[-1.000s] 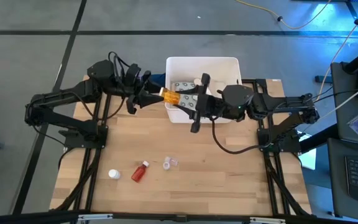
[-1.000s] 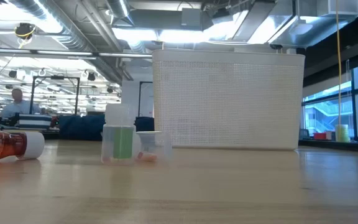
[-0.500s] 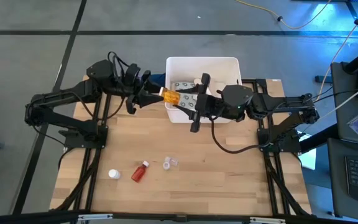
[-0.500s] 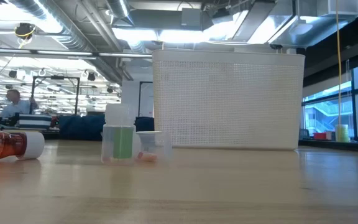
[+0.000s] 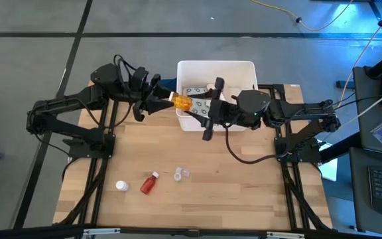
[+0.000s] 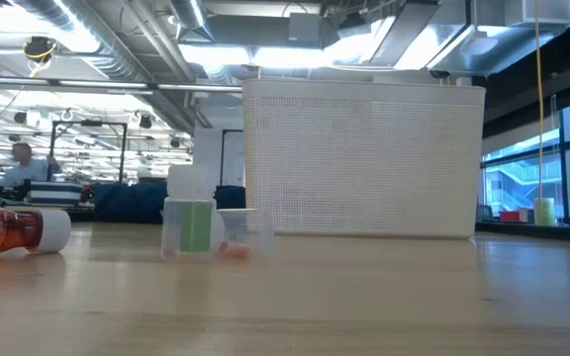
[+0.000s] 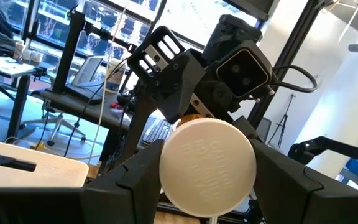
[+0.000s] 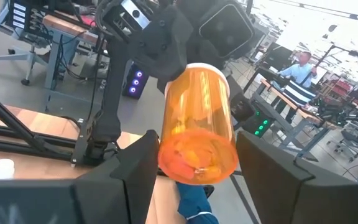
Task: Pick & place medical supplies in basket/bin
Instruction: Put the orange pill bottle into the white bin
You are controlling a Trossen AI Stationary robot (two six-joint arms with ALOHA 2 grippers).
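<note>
An orange pill bottle (image 5: 181, 101) with a white cap hangs in the air over the left near corner of the white bin (image 5: 216, 64). My left gripper (image 5: 172, 99) comes from the table's left and is shut on its cap end. My right gripper (image 5: 191, 107) comes from the right and is opening around its orange base end. A grey dotted packet (image 5: 194, 91) lies inside the bin. The low view shows the bin's wall (image 6: 364, 158) but neither gripper. My left gripper pinches the bottle's white cap (image 7: 207, 165) between its two fingers (image 7: 135, 177), coming level from the table's left, along the bottle's length. The bottle is lifted clear and lies about level. My right gripper has its fingers (image 8: 138, 165) on either side of the orange body near the closed base (image 8: 197, 155). It comes level from the table's right, and the bottle points along the fingers toward the left gripper.
On the near part of the table lie a small white-capped bottle (image 5: 121, 186), a red bottle (image 5: 150, 182) on its side and tiny clear cups (image 5: 181, 174). The low view shows them as the red bottle (image 6: 8, 229), a green-labelled clear bottle (image 6: 188, 225) and cups (image 6: 237, 227).
</note>
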